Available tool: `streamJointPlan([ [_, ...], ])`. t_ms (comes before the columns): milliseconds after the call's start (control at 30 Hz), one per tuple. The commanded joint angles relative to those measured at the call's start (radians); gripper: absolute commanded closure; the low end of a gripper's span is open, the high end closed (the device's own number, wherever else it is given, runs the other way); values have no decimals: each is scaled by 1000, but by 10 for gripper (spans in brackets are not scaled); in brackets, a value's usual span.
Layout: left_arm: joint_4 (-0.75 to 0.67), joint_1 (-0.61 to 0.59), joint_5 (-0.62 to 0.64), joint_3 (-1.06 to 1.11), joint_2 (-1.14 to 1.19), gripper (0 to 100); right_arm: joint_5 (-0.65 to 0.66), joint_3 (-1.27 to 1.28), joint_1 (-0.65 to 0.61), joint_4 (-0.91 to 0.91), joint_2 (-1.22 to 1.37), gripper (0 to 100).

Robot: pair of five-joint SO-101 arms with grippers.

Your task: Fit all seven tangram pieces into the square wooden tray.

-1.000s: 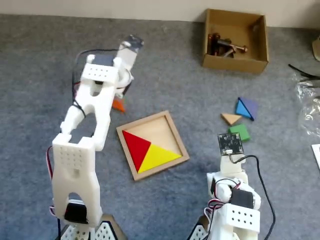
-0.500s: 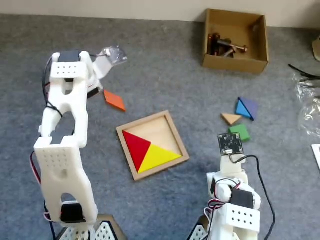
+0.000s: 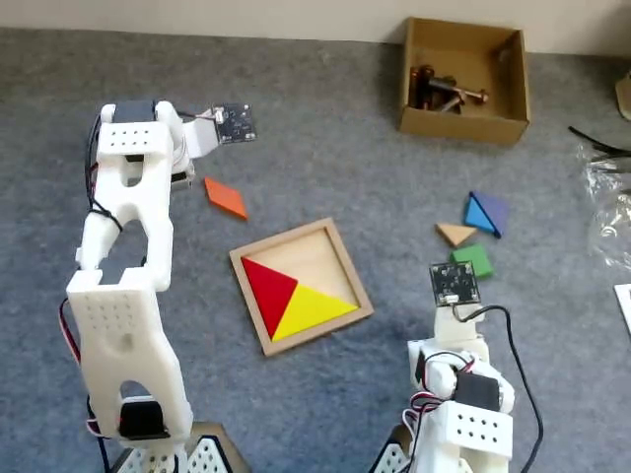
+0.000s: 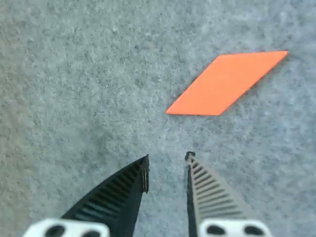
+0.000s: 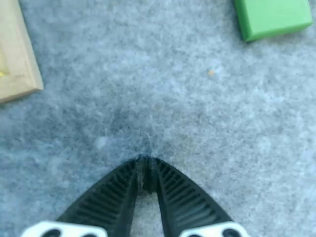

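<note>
Left gripper (image 4: 167, 163) slightly parted, empty, near orange piece (image 4: 227, 83), right gripper (image 5: 147, 165) closed on nothing, red triangle (image 3: 268, 284), yellow triangle (image 3: 314, 305) in tray (image 3: 281, 237)

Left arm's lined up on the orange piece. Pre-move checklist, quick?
1. Left jaws open: ok, a gap shows between them.
2. Orange piece reachable: ok, flat on the carpet, ahead of the jaws, not between them.
3. Room in the tray: ok, red triangle and yellow triangle fill one half, the rest is bare.
4. Right jaws out of the way: ok, shut, over carpet between tray and green square.
5. All seven pieces in sight: ok, tan triangle, blue triangle and purple piece lie beside the green square.
6. Orange piece's angle suits the free space: cannot tell.
</note>
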Motion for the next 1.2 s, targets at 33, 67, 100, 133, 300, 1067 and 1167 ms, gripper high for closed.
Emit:
streamJointPlan([
  [33,48,91,-172,-48,-65,870,12,21,30,-27,2,987],
  [67,68,110,-173,-48,-67,870,12,21,30,-27,2,987],
  [100,83,124,-173,-48,-71,870,12,21,30,-27,2,987],
  [133,95,134,-170,-48,-71,870,12,21,30,-27,2,987],
  [300,137,160,-170,-45,-71,874,12,21,30,-27,2,987],
  [1067,204,208,-250,-42,-62,812,12,22,30,-27,2,987],
  [1167,183,206,-238,-42,-61,795,12,22,30,-27,2,987],
])
